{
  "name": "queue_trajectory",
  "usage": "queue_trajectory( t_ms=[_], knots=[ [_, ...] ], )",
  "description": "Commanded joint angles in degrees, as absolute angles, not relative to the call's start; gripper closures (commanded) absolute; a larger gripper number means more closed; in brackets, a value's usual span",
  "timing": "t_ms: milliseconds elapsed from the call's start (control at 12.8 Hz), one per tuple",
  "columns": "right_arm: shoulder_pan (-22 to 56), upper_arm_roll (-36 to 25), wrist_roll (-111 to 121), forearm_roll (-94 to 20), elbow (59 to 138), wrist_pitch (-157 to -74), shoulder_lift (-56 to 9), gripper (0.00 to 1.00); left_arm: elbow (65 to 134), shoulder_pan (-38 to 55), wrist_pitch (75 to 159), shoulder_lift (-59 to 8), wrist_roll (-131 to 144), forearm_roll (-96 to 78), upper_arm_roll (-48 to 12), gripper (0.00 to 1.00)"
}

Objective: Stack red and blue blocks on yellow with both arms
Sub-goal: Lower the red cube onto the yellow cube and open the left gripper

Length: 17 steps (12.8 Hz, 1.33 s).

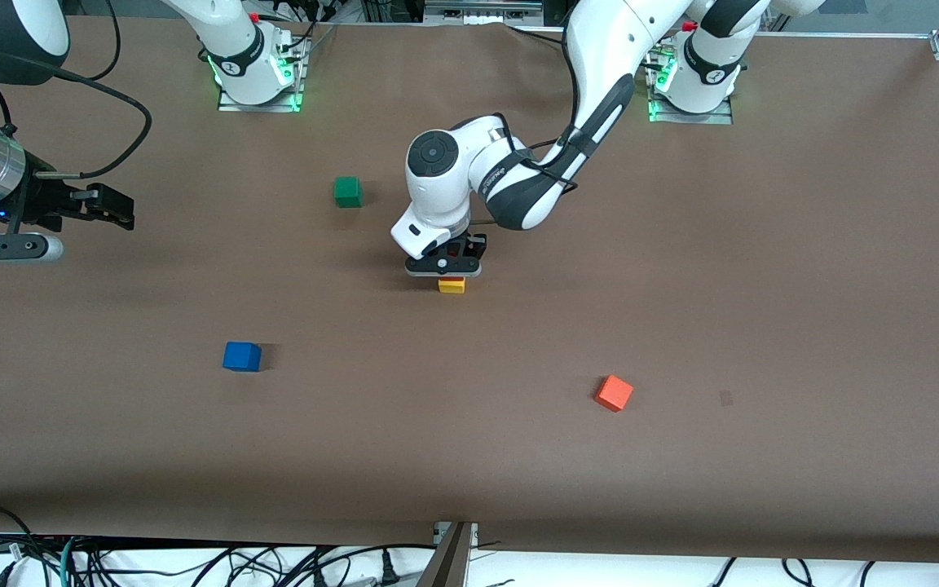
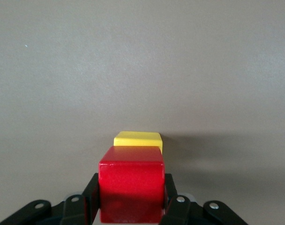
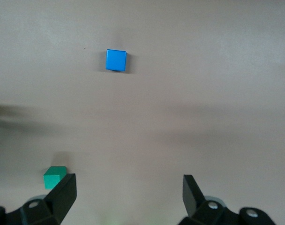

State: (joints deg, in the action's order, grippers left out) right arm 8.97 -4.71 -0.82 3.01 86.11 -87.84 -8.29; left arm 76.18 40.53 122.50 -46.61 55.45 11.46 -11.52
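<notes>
The red block (image 2: 131,180) sits between the fingers of my left gripper (image 2: 131,192), which is shut on it. In the front view only a thin red sliver (image 1: 451,280) shows under that gripper (image 1: 445,266), directly on top of the yellow block (image 1: 451,287) at mid-table; whether they touch I cannot tell. The yellow block's top (image 2: 138,139) peeks out past the red one. The blue block (image 1: 242,356) lies nearer the front camera, toward the right arm's end, also seen from the right wrist (image 3: 116,60). My right gripper (image 1: 115,208) waits open and empty (image 3: 128,190), up over that end.
A green cube (image 1: 347,191) (image 3: 55,177) sits farther from the front camera than the stack, toward the right arm's end. An orange-red cube (image 1: 614,393) lies nearer the camera, toward the left arm's end. The brown table (image 1: 763,285) runs to its front edge.
</notes>
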Motion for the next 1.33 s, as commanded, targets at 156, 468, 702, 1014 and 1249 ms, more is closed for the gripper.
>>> queue_trajectory(
  t_ms=[156,468,702,1014,1249],
  knots=[
    [8.5,-4.6,0.2,3.4,85.0,-86.8,-8.6,0.00,73.0,41.4,121.1,-48.6,56.7,13.0,-11.1,1.00],
    [8.5,-4.6,0.2,3.4,85.1,-86.9,-8.6,0.00,72.6,41.4,121.1,-49.0,56.7,13.0,-11.1,0.80],
    [8.5,-4.6,0.2,3.3,85.1,-86.9,-8.6,0.00,71.7,41.2,121.1,-48.8,56.3,13.1,-10.9,0.00],
    [8.6,-4.6,0.2,3.3,85.1,-86.9,-8.6,0.00,68.4,40.7,113.5,-47.4,56.3,12.9,-10.7,0.00],
    [8.6,-4.6,0.2,3.4,85.1,-87.0,-8.6,0.00,64.6,37.1,108.2,-45.9,56.1,12.8,-10.8,0.00]
  ],
)
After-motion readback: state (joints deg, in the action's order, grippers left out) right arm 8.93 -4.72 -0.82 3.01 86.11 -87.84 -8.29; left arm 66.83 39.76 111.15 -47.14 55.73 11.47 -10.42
